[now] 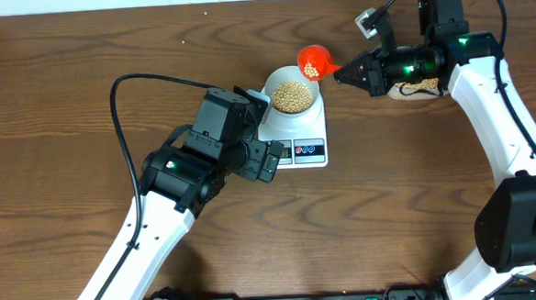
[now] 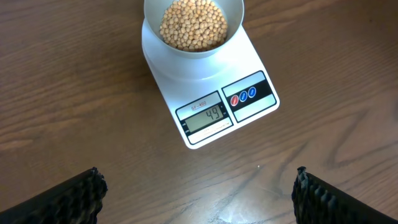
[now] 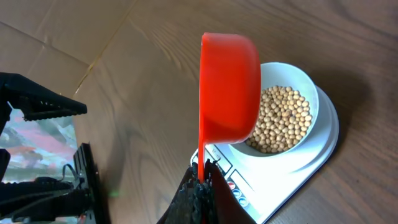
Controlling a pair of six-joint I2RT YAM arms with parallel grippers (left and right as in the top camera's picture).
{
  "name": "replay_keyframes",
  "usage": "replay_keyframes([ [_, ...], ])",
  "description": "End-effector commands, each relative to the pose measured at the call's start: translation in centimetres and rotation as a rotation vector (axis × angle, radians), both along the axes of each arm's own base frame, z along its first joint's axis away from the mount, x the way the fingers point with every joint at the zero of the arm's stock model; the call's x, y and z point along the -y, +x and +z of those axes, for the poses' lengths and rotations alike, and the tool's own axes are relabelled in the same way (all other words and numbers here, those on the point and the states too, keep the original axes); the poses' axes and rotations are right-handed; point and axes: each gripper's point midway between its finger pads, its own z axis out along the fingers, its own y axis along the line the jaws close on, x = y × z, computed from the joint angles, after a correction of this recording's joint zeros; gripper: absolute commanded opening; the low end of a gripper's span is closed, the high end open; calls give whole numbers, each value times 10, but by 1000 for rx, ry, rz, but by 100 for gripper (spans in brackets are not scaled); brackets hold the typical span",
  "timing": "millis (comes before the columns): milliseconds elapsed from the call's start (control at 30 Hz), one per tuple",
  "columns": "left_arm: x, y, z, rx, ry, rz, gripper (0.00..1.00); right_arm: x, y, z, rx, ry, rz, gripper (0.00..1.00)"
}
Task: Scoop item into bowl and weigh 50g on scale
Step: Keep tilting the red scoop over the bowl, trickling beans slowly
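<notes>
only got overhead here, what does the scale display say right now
Observer: In the left wrist view the scale reads 49, with the bowl of beans sitting on it.
Operator: left arm holding anything
Observer: No. The left fingers stand wide apart with nothing between them.
Operator: how's the scoop gripped
Observer: In the right wrist view the right fingers pinch the end of the red scoop handle, and the cup is held mouth up at the bowl's rim.
</notes>
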Motion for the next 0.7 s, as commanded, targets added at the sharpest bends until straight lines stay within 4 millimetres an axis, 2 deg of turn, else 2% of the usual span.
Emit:
replay_keyframes([
  [0, 0, -1, -5, -12, 11, -12, 98, 5, 2, 2, 54, -48, -7, 1],
  [200, 0, -1, -5, -12, 11, -12, 98, 13, 10, -13, 127, -189, -17, 1],
  [500, 0, -1, -5, -12, 11, -12, 98, 2, 4, -15, 142, -204, 23, 1],
  [667, 0, -1, -5, -12, 11, -12, 98, -9, 1, -20, 220, -260, 92, 1],
])
